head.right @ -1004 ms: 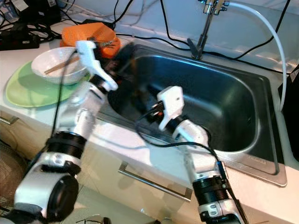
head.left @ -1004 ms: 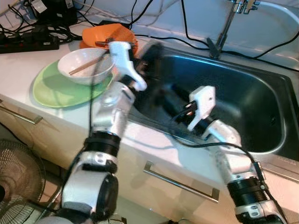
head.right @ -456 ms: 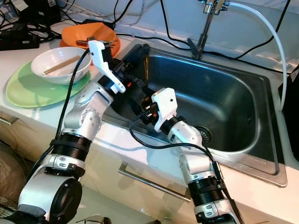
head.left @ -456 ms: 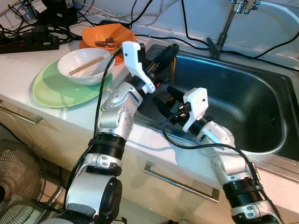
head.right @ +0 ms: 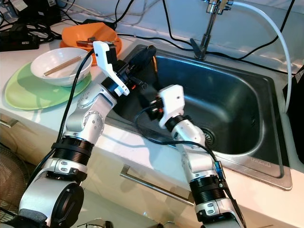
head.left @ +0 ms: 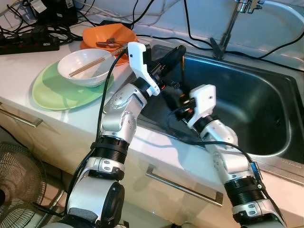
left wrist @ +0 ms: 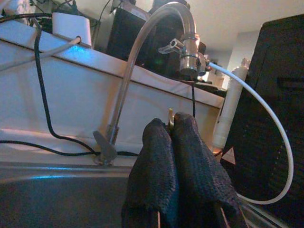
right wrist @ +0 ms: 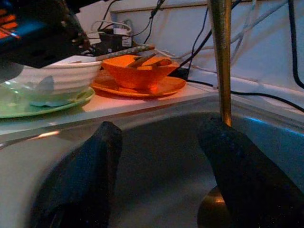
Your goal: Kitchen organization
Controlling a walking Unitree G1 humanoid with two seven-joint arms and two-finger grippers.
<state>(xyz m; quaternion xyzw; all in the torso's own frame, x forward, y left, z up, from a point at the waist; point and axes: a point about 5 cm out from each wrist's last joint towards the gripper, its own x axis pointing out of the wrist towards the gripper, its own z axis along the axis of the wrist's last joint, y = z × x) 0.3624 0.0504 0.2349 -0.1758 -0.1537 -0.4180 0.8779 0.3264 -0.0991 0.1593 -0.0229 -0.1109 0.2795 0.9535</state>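
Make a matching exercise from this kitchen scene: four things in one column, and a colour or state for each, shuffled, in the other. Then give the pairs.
Things:
1. left gripper
2. right gripper
3. white bowl
4. orange bowl

States:
A. sits on a green plate, chopsticks inside
B. fingers pressed together
C. sits on an orange plate, farther back on the counter
D. fingers spread apart, over the sink

Pairs: 1-B, 2-D, 3-A, 4-C
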